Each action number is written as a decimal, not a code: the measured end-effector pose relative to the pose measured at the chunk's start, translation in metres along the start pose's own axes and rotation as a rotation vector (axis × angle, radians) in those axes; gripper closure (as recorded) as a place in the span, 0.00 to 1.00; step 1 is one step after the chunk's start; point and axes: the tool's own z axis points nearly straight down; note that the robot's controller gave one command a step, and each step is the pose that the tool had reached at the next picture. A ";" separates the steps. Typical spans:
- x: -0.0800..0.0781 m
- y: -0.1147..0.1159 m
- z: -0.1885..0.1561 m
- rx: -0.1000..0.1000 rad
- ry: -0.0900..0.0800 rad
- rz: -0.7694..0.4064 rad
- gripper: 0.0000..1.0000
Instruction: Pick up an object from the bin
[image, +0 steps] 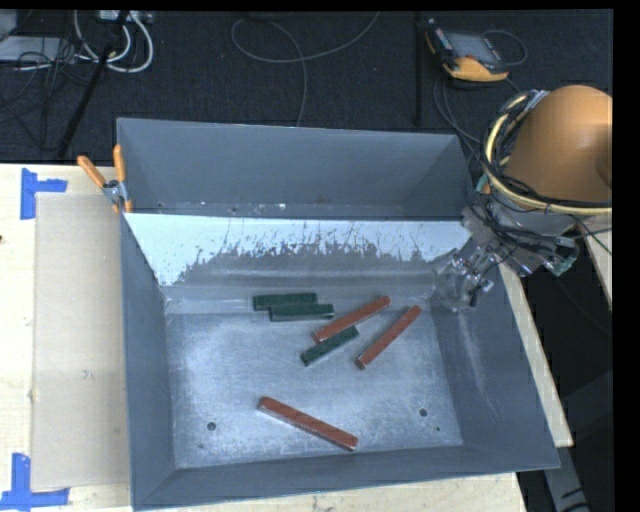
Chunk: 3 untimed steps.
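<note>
The tool (462, 278) hangs by the right wall of the bin (300, 190); I cannot tell if it is spread or pressed together. Nearest lies a red-brown bar (388, 336). This looks like the approach step; next the tool should move left and descend.

In the grey metal bin (145, 380), two dark green flat sticks (285, 301) lie side by side behind centre; two reddish-brown flat sticks (351, 319) and a shorter green stick (330, 346) just right of them; another reddish-brown stick (307, 423) near the front edge.
</note>
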 end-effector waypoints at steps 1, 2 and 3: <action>0.001 0.002 0.005 -0.008 0.005 0.002 0.00; -0.022 0.029 0.076 -0.015 0.011 0.088 0.00; -0.019 0.035 0.147 -0.014 0.008 -0.309 0.00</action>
